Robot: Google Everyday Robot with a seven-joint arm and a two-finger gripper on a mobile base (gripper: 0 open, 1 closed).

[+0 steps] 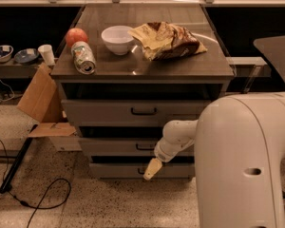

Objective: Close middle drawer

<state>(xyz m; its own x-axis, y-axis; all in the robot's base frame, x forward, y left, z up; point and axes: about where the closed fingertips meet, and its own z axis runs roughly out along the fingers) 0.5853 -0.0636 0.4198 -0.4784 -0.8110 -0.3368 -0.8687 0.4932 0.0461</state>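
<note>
The middle drawer, grey with a small dark handle, sits second of three beneath the table top. At its 5 o'clock the claw hangs before the lowest drawer; whether it is open or closed cannot be told.

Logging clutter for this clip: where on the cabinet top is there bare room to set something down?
Bare: the back strip behind the bowl and bag, and the front-right edge before the bag. Crowded: left side, apple, can, bowl. The claw hangs low, below the middle drawer.

Robot lab, claw before grey drawer cabinet, floor cable, cardboard
</note>
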